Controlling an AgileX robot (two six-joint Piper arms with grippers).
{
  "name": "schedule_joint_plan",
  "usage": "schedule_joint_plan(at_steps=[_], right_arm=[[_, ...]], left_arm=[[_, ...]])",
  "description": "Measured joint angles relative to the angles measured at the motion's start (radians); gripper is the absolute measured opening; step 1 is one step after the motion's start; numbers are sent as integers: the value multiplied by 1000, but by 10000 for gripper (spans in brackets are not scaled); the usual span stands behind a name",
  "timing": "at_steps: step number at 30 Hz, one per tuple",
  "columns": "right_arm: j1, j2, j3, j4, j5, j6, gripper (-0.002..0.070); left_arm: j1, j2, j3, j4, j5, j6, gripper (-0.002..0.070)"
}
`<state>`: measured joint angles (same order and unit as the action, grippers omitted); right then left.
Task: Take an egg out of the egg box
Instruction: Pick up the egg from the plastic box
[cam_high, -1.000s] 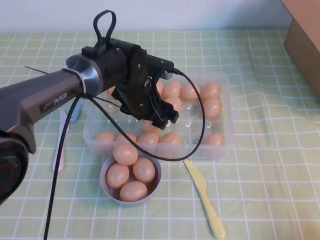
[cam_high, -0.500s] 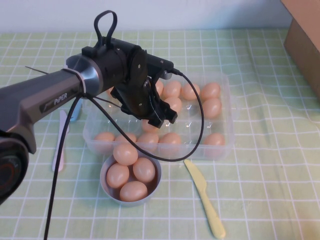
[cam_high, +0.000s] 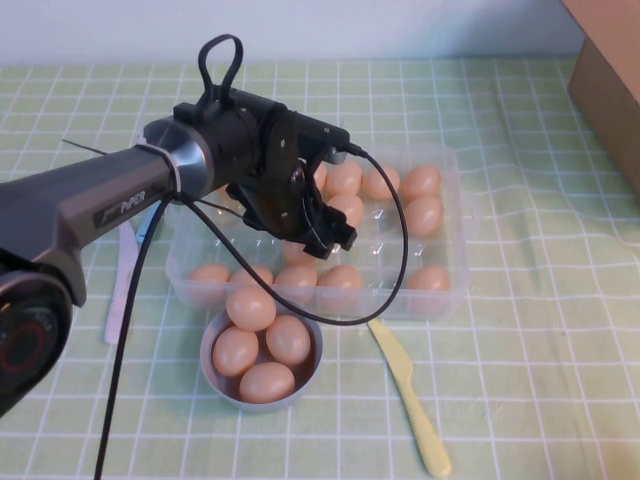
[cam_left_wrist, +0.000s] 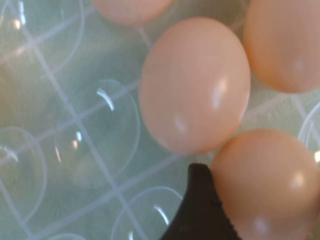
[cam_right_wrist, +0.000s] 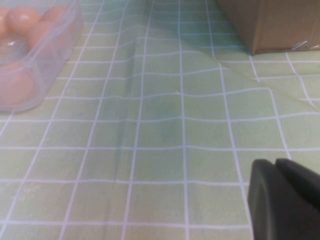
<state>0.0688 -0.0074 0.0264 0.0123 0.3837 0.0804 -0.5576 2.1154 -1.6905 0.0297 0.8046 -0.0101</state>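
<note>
The clear egg box (cam_high: 452, 268) sits mid-table with several peach-tan eggs in its cups. My left gripper (cam_high: 335, 238) is down inside the box over its middle row. In the left wrist view one black finger (cam_left_wrist: 200, 205) rests against the side of an egg (cam_left_wrist: 270, 185) that sits in the tray; the other finger is out of frame, so the jaws stand spread about an egg's width. Another egg (cam_left_wrist: 195, 85) lies just beyond, with bare cups (cam_left_wrist: 75, 130) beside it. My right gripper (cam_right_wrist: 282, 200) is shut and empty, low over the tablecloth to the right of the box.
A grey-blue bowl (cam_high: 213, 372) with several eggs stands in front of the box. A yellow plastic knife (cam_high: 408, 392) lies to its right, a white utensil (cam_high: 120, 290) to its left. A cardboard box (cam_high: 608, 80) stands at the far right.
My left arm has shifted slightly right and sunk a little; its fingertips stay over the same spot in the egg box. The eggs have not moved.
</note>
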Motion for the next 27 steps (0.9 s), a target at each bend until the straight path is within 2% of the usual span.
schedule_joint_plan(at_steps=[6, 14, 23, 27], right_arm=[[0, 0, 0, 0, 0, 0, -17], [0, 0, 0, 0, 0, 0, -17], [0, 0, 0, 0, 0, 0, -17], [0, 0, 0, 0, 0, 0, -17]], left_arm=[[0, 2, 0, 0, -14, 0, 443], [0, 3, 0, 37, -1, 1, 362], [-12, -143, 0, 120, 119, 1, 359], [-53, -255, 13, 132, 210, 1, 359]])
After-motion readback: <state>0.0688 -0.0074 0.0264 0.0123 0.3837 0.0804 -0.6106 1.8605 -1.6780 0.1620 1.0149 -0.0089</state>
